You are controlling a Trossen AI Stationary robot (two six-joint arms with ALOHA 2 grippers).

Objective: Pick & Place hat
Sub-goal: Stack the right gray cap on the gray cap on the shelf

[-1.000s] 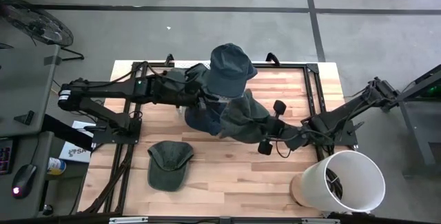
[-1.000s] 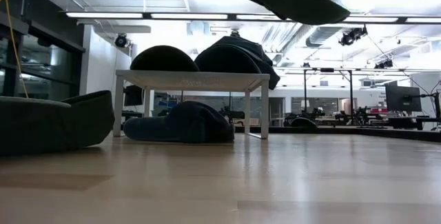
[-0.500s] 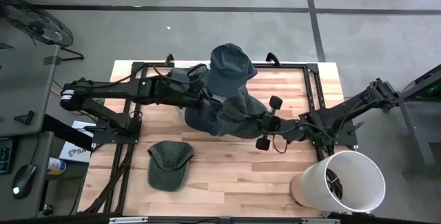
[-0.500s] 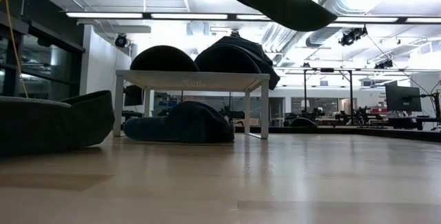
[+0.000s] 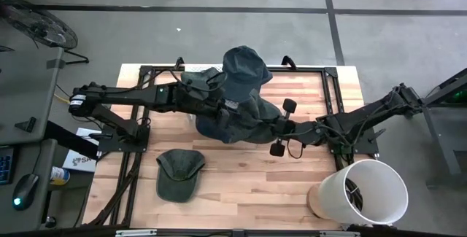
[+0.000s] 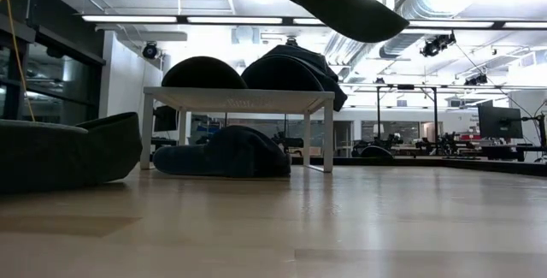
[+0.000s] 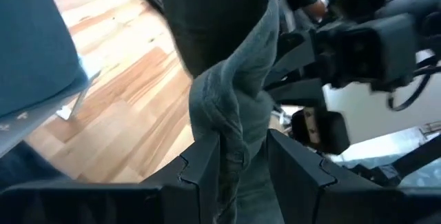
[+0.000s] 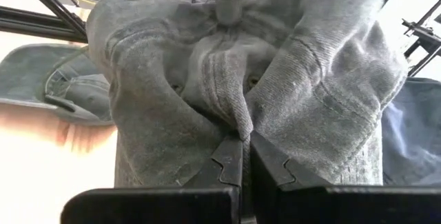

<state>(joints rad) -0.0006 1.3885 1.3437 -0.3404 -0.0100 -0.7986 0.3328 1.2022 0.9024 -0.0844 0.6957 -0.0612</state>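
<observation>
We count five caps, and our right pincer (image 8: 242, 156) grips one grey cap (image 5: 248, 117) aloft, our left pincer part open around its edge.

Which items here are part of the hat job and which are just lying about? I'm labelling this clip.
In the job:
- grey hat, held up by the right arm
- left end effector, part open around the hat's edge
- right end effector, shut on the hat

Lying about:
- green cap on the table
- blue hat under the rack, and the two hats on it
- white bucket at the table's corner
</observation>
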